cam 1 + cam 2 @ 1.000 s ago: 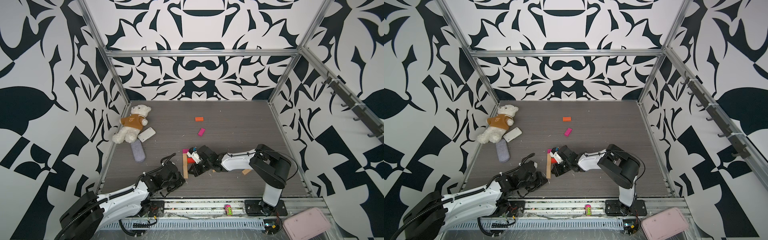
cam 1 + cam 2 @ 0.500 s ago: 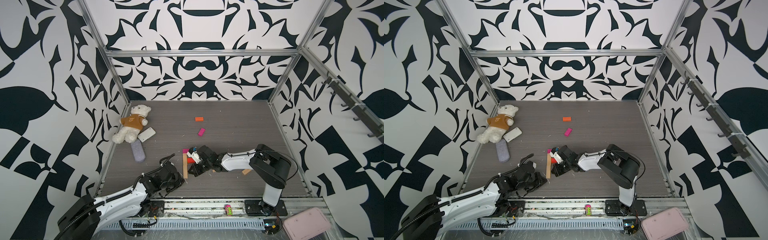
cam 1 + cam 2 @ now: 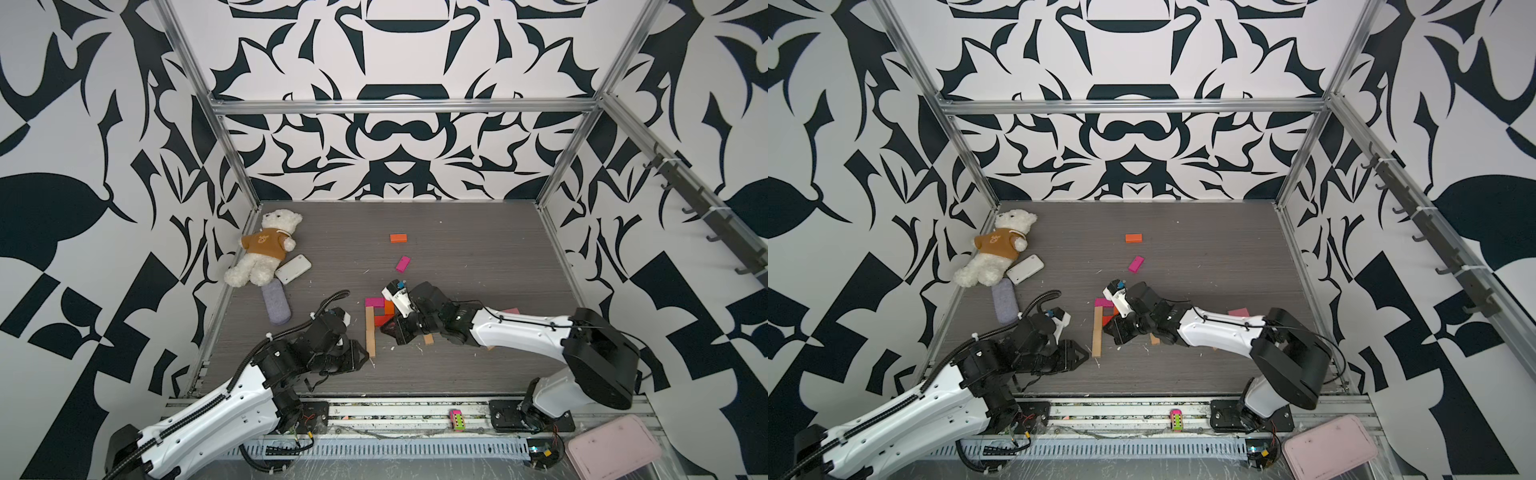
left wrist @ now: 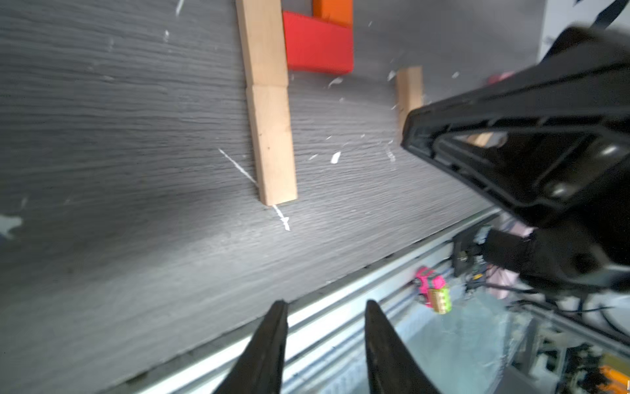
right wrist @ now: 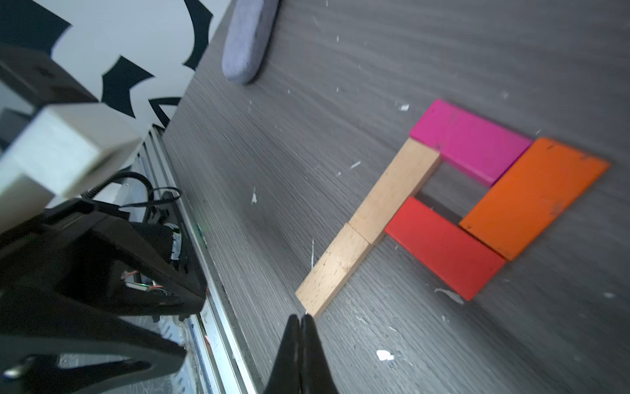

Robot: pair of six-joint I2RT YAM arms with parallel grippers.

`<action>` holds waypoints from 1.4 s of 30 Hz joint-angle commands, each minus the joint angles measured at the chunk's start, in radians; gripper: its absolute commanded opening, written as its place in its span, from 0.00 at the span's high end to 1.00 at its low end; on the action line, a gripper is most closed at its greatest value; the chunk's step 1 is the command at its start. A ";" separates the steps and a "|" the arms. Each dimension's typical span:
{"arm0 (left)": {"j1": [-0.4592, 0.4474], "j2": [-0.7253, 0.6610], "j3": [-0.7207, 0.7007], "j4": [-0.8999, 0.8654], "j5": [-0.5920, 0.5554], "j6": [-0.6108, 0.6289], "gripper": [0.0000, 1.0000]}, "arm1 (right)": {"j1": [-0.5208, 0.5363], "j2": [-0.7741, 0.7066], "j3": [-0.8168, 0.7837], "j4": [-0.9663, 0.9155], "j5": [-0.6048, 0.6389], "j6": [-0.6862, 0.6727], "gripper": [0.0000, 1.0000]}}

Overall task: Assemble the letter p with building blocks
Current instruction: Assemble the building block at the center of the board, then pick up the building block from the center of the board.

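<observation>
Five blocks lie flat as a P on the table (image 3: 457, 257), between the two arms. The lower tan bar (image 5: 332, 273) and upper tan bar (image 5: 395, 191) run end to end as the stem. The magenta bar (image 5: 470, 140) crosses the top, the orange bar (image 5: 535, 194) forms the outer side, and the red bar (image 5: 443, 245) closes the bowl.

Both arms have moved, and the left gripper (image 4: 325, 305) has changed. Its jaws, together a second ago, now stand apart with nothing between them. It hangs near the stem's lower end, clear of the wood. The right gripper (image 5: 300, 319) has its jaws pressed together on nothing, its tips just beside that same end from the other side. Whether they touch the bar I cannot tell. In both top views the blocks sit where they sat a second ago.

I read the parting jaws as a release, not a reach, so placing seems over and the letter looks complete. In the left wrist view the two tan bars meet at a slight kink, which a gentle nudge could straighten, though the shape already reads clearly.

Five spares stay out of the letter. The spare orange block (image 3: 398, 238) and spare magenta block (image 3: 402, 263) lie well apart toward the back. The two spare tan blocks (image 3: 428, 339) and the pink block (image 3: 510, 311) are partly hidden beside the right arm. None seems needed.

Both grippers sit close to the stem, so the main risk I see is a careless retreat knocking the lower tan bar askew.
</observation>
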 commanded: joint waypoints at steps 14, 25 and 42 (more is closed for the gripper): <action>0.006 -0.001 0.288 0.032 -0.401 0.403 0.01 | -0.318 -0.065 0.194 -0.345 0.232 -0.048 0.37; 0.051 0.100 0.257 0.166 -0.395 0.603 0.01 | -0.415 0.316 0.568 -0.415 0.136 -0.230 0.19; 0.309 0.352 0.341 0.168 0.100 0.589 0.00 | -0.498 0.752 1.024 -0.576 -0.055 -0.390 0.10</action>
